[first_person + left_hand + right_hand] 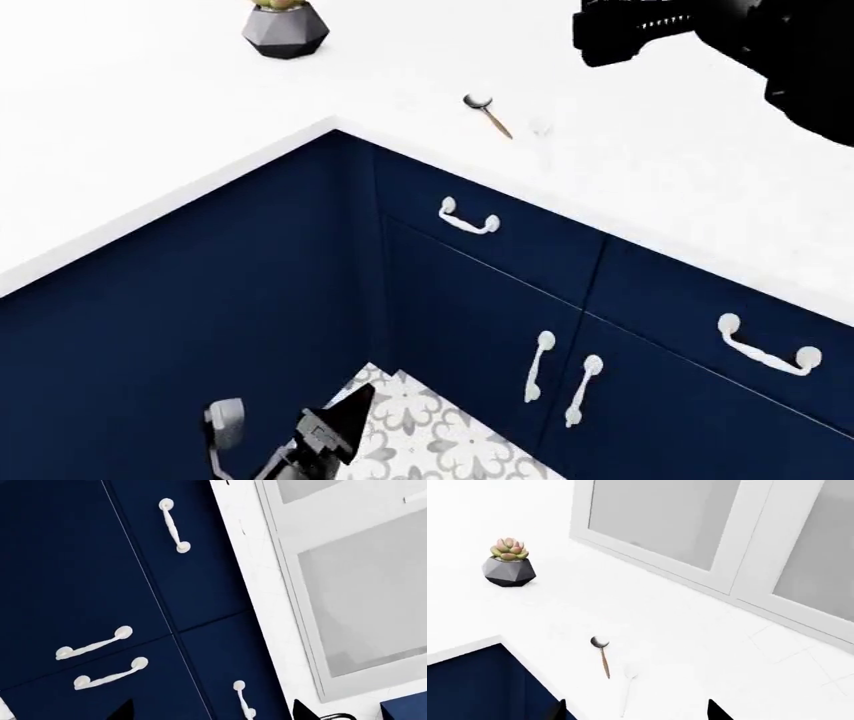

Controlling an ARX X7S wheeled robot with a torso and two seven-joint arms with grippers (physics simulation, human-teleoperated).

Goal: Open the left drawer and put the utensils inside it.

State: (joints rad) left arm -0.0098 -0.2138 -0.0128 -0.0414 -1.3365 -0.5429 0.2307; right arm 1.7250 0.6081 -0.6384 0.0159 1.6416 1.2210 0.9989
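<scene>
A white L-shaped countertop (pixel 160 150) tops navy cabinets in the head view, with the left drawer (pixel 487 238) fully closed just below the counter's inner corner, at about 12 o'clock from frame centre; its white curved handle (pixel 469 217) is untouched. A second drawer (pixel 727 335) with a matching handle sits at 4 o'clock, and two cupboard doors (pixel 487 350) with upright white handles hang beneath.

The spoon (pixel 487 113) lies on the counter at 1 o'clock, bowl toward the wall, reddish-brown handle pointing toward the counter edge. The pale fork (pixel 627 690) rests just beside it, nearly lost against the white surface; in the right wrist view the two lie close together, not clearly touching. A succulent in a faceted grey pot (pixel 284 25) stands well apart at 11 o'clock.

The right gripper (pixel 635 709) hovers above the utensils, its two dark fingertips spread wide and empty. The left gripper (pixel 212 711) hangs low near the patterned floor tiles (pixel 427 430), facing the cabinet fronts, its fingertips likewise spread wide apart and holding nothing. White-framed glass-fronted wall cabinets (pixel 694 525) rise behind the counter.
</scene>
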